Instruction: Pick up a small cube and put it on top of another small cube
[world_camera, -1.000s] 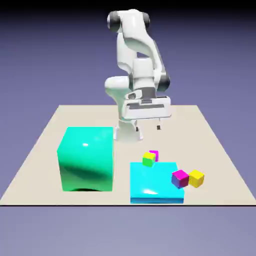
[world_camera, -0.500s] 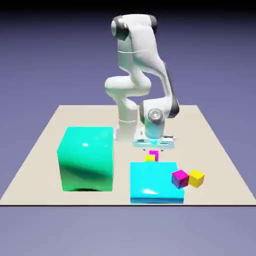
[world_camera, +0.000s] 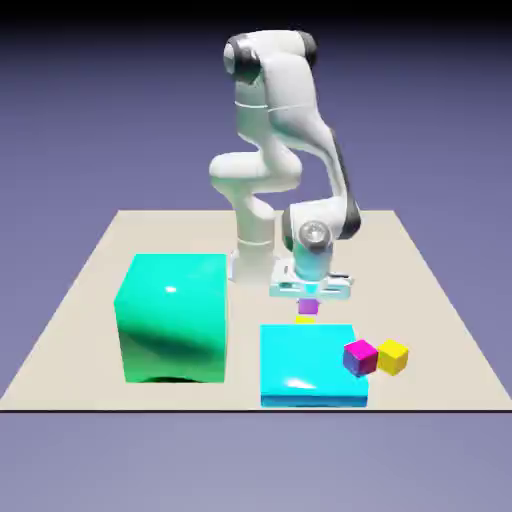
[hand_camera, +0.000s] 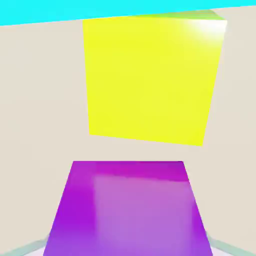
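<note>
The gripper (world_camera: 309, 300) is lowered over the magenta cube (world_camera: 309, 307); whether it is pinched cannot be told. A yellow cube (hand_camera: 150, 75) is seen just beside it, near the cyan block (world_camera: 310, 365).

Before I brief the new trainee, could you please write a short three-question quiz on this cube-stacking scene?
1. True or false: the gripper hangs over the big green block.
2. Which cube fills the bottom of the hand view, between the gripper's fingers? A. yellow B. purple cube C. cyan
3. Fill in: in the hand view, the yellow cube lies between the purple one and the ____ slab.

Key
1. False: it is low behind the flat cyan slab, well to the exterior view's right of the green block.
2. B
3. cyan
</note>
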